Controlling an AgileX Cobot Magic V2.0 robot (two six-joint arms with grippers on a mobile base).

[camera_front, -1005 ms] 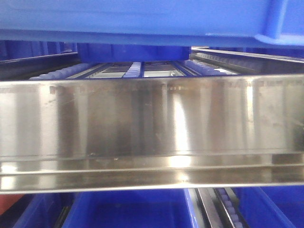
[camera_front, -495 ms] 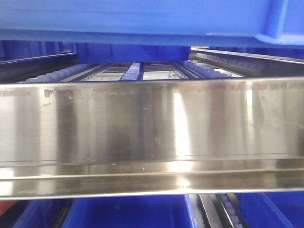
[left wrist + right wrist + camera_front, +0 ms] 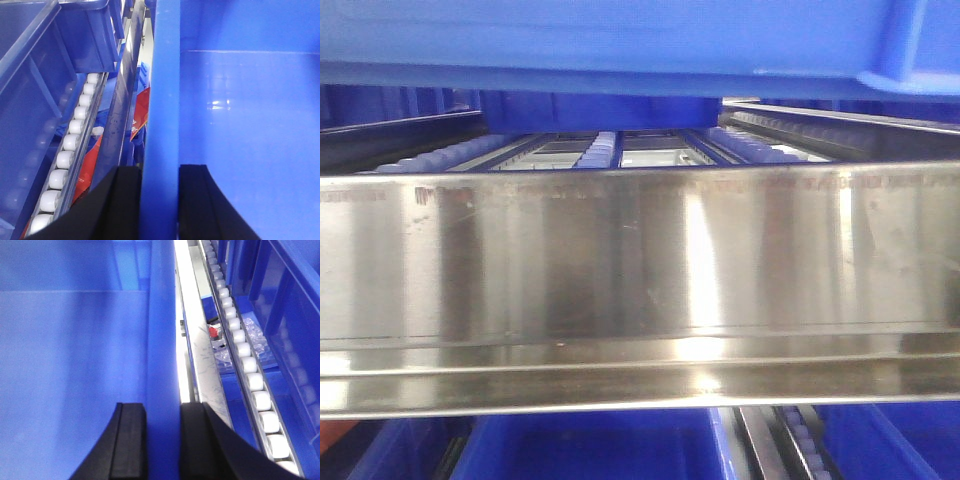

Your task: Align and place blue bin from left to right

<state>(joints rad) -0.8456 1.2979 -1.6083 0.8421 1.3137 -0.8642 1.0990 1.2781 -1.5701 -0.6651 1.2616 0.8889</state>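
Observation:
The blue bin (image 3: 620,40) fills the top of the front view, its underside hanging above the rack's steel beam. In the left wrist view my left gripper (image 3: 159,170) is shut on the blue bin's left wall (image 3: 161,75), one black finger outside and one inside. My right gripper (image 3: 162,407) is likewise shut on the bin's right wall (image 3: 162,315), and the bin's smooth inside (image 3: 75,340) lies to its left.
A shiny steel beam (image 3: 640,260) crosses the front view. Behind it run roller tracks (image 3: 605,148) with another blue bin (image 3: 600,110) at the back. White rollers (image 3: 70,140) (image 3: 245,360) and neighbouring blue bins (image 3: 30,75) (image 3: 290,305) flank the held bin. More bins (image 3: 590,445) sit below.
The steel beam has slid slightly down in the front view, while the held bin stays put at the top. Little differs over the last half second.

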